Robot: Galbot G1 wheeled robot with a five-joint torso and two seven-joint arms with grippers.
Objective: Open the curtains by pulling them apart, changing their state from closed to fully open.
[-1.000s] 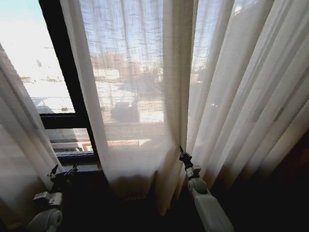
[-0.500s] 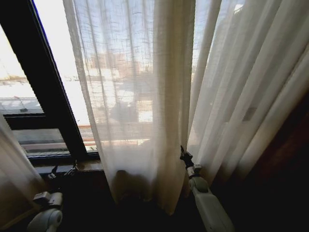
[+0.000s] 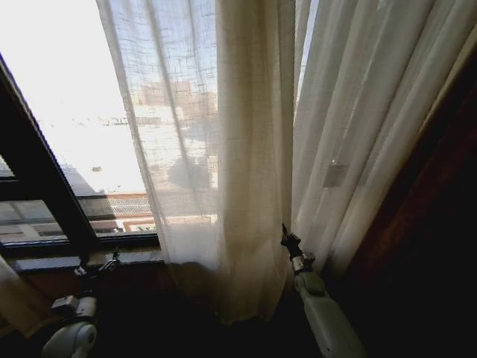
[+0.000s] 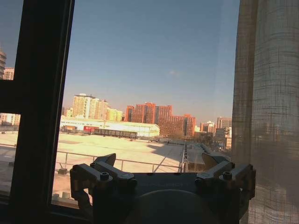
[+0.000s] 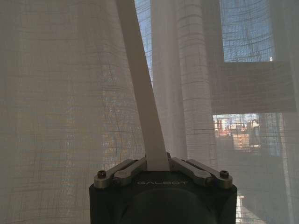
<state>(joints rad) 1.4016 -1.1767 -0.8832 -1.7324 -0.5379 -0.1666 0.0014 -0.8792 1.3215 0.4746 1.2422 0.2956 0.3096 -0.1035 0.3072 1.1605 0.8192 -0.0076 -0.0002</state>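
The curtain (image 3: 223,149) edge has slid further right than a moment ago, so more bare window (image 3: 74,127) shows on the left. The camera has turned too. The curtains hang in front of the robot, bunched in the middle and on the right. The black window frame (image 3: 41,186) runs down the left side. The right gripper (image 3: 287,240) is low in the middle, its fingers pinched on a fold of curtain. The left gripper (image 3: 97,265) sits low on the left by the sill, fingers spread, holding nothing.
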